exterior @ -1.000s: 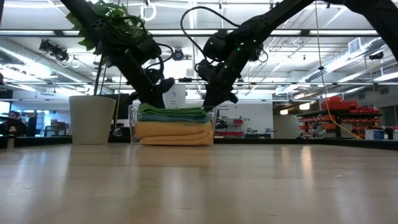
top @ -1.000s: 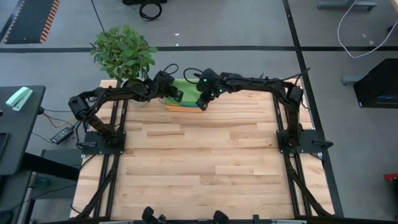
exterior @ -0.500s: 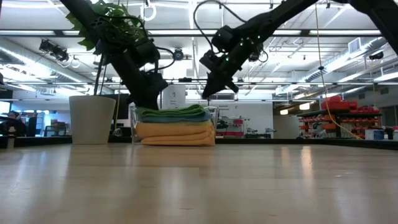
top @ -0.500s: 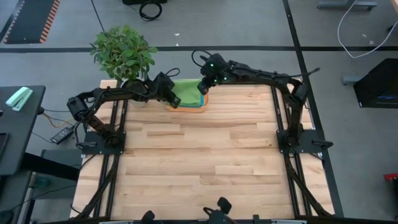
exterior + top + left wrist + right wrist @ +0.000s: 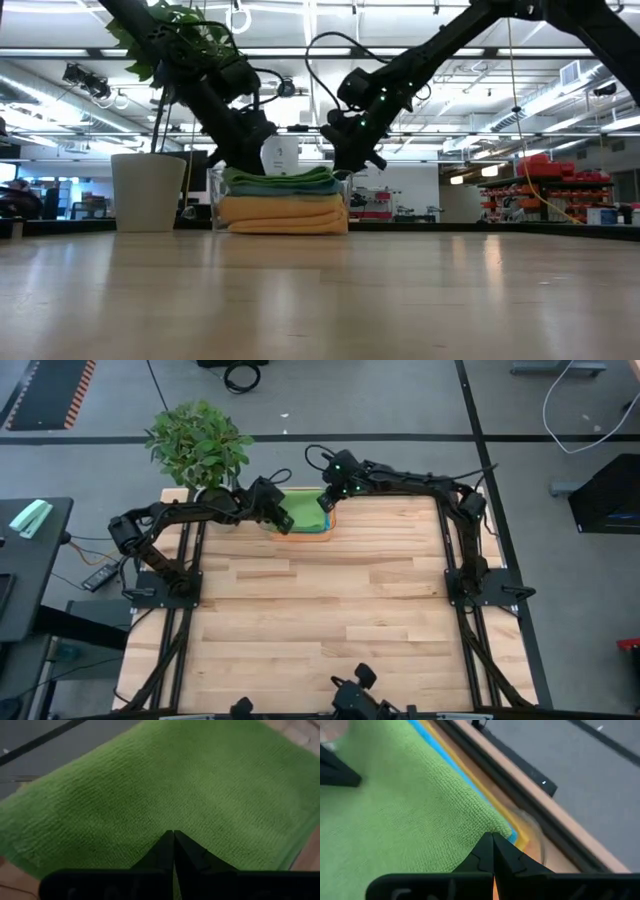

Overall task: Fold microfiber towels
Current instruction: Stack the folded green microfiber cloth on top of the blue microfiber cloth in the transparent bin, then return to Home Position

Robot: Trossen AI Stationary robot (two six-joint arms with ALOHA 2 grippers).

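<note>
Table: pale wooden butcher-block table (image 5: 320, 610), most of its top bare.
Far edge, middle: stack of folded microfiber towels (image 5: 283, 203), green on top, blue under it, yellow and orange below.
Far left corner: white pot (image 5: 148, 192) with a leafy plant (image 5: 197, 444).

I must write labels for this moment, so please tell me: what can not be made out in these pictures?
- Number of towels: low view shows the stack edge-on, layers merging; high view shows only the green towel on top and blue and orange edges beneath.
- Clear tray: barely visible behind the stack, low view.
- Whether the shut left gripper and right gripper pinch the green towel: their fingers cover the contact.
- Plant pot: high view, leaves hide it.
</note>
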